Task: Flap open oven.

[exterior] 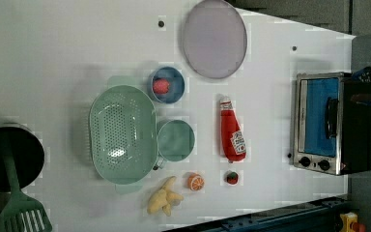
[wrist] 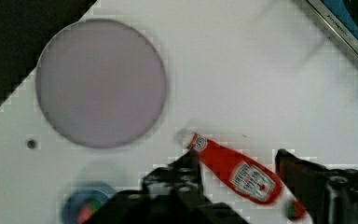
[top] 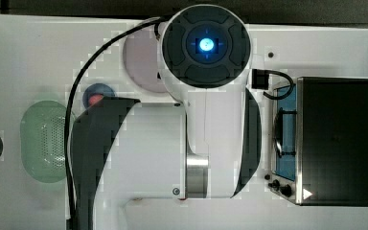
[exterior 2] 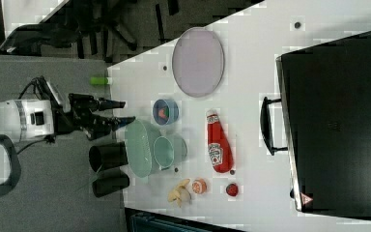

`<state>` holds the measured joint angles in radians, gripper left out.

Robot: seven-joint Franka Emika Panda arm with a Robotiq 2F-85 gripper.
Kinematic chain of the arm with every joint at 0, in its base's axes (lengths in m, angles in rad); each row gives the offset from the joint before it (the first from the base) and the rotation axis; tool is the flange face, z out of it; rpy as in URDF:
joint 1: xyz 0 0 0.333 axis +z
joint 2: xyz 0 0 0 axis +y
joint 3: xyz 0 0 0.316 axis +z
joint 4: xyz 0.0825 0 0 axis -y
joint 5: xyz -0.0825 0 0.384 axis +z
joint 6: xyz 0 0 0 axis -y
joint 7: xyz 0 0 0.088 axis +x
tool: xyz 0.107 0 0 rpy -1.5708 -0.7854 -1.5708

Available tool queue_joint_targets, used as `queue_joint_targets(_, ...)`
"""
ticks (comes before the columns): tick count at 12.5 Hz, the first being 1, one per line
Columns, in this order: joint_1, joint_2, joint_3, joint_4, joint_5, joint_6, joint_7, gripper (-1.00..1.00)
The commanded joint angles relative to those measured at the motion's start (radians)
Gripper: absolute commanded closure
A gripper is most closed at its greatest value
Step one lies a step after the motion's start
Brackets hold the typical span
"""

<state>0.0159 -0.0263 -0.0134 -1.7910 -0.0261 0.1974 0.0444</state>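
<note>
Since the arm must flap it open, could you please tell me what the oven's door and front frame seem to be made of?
The boxy toaster oven has a door that looks like blue-tinted glass, smooth and see-through. Its front frame appears to be bare silver metal, judging by its shine.

- The oven [top: 334, 141] stands at the top view's right, its door shut.
- The robot arm [top: 206, 96] covers the middle.
- A green colander [top: 43, 141] lies left.

The oven [exterior: 326, 123] is showing a black top, silver frame and blue glass. The ketchup bottle [exterior: 232, 131] is glowing red; the perforated colander [exterior: 121, 134] is looking mint green. The plate [exterior: 214, 38], upper middle, is appearing pale lilac.
</note>
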Motion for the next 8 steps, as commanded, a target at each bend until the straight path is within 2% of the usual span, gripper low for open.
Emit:
queue_joint_targets(1,-0.016,-0.304,-0.062,-0.168,0.017,-0.135,0.026,-0.59)
queue_joint_targets(3,-0.016,-0.304,-0.061,-0.168,0.017,-0.135,0.026,-0.99)
queue_joint_targets(7,-0.015,-0.304,-0.061,-0.168,0.017,-0.135,0.026,-1.0)
queue_joint_targets(8,-0.015,-0.304,-0.061,-0.168,0.017,-0.135,0.026,-0.9)
